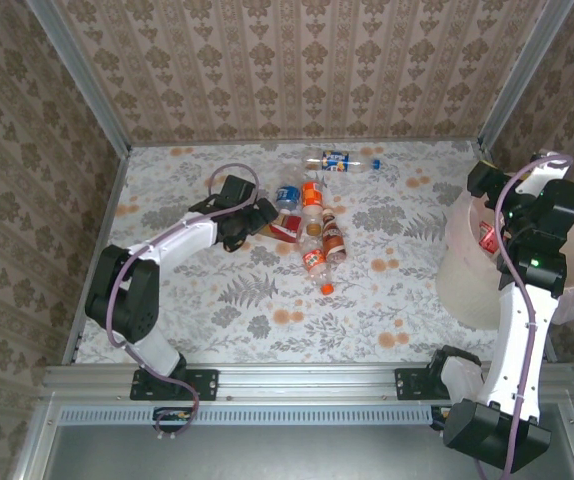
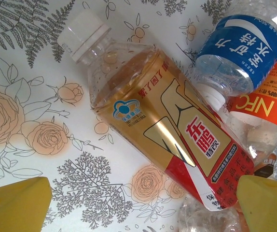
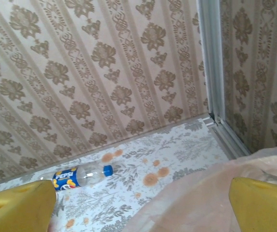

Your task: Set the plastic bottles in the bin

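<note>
From above. Left arm bent at the elbow out by the left wall, forearm stretched right and low over the table [image 1: 217, 300]. Left gripper [image 1: 263, 214] at the near-left edge of the bottle heap [image 1: 315, 228], jaws spread. Beyond the heap, near the back wall, a lone Pepsi bottle [image 1: 339, 160] on its side. Right arm upright from its base, wrist bent over the bin [image 1: 467, 285] at the table's right edge. Right gripper [image 1: 485, 182] above the bin's far rim, aimed at the back wall. Inside the bin, just under it, a red-labelled bottle [image 1: 487, 237].

Left wrist. In the lower corners, yellow fingers [image 2: 18, 208] wide apart, clasping nothing. Between them, flat on the table, the red base of a gold-and-red bottle [image 2: 167, 130], white cap pointing up-left, away from the gripper. Right finger close by that base; touching or not, cannot tell. Against its right side, a blue-labelled bottle [image 2: 240, 53] and an orange-labelled bottle [image 2: 266, 108]. At the bottom edge, a crumpled clear bottle [image 2: 206, 220].

Right wrist. Fingers [image 3: 261, 203] spread wide, empty. Below them, the bin's pale pink liner [image 3: 201, 203]. Well apart to the left, the Pepsi bottle on the table by the back wall.
</note>
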